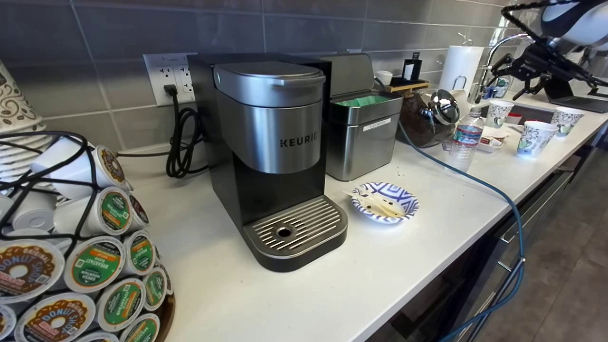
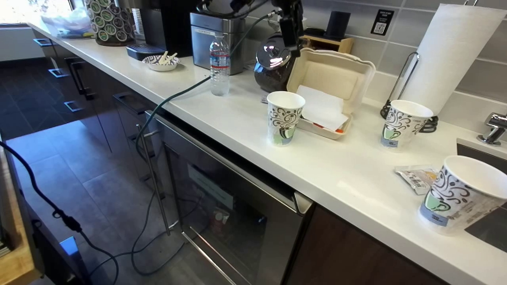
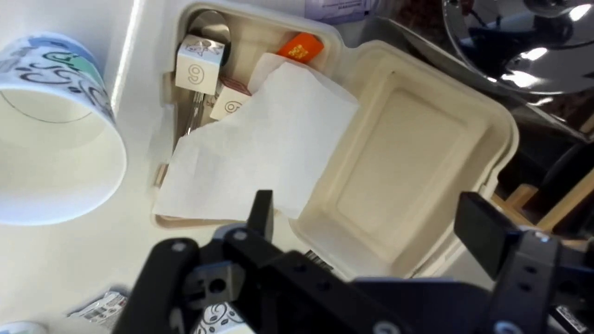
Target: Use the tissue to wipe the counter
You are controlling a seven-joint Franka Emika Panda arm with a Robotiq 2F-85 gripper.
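Note:
The tissue (image 3: 260, 148) is a flat white sheet lying in the open takeout box (image 3: 399, 176), partly covering the small items inside. It also shows in an exterior view (image 2: 323, 109). The white counter (image 2: 340, 174) runs under everything and shows in both exterior views (image 1: 441, 223). My gripper (image 3: 372, 220) is open with nothing between its fingers. In the wrist view its fingers lie on either side of the box's raised lid. The gripper also shows in an exterior view (image 2: 292, 29), above and behind the box, and at the upper right of an exterior view (image 1: 510, 83).
Paper cups (image 2: 283, 118) stand around the box, one large in the wrist view (image 3: 55, 139). A water bottle (image 2: 220, 67), glass jar (image 2: 273, 63), patterned plate (image 1: 392, 194), coffee machine (image 1: 275, 142) and paper towel roll (image 2: 451, 55) stand along the counter. A blue cable (image 1: 494, 187) crosses its edge.

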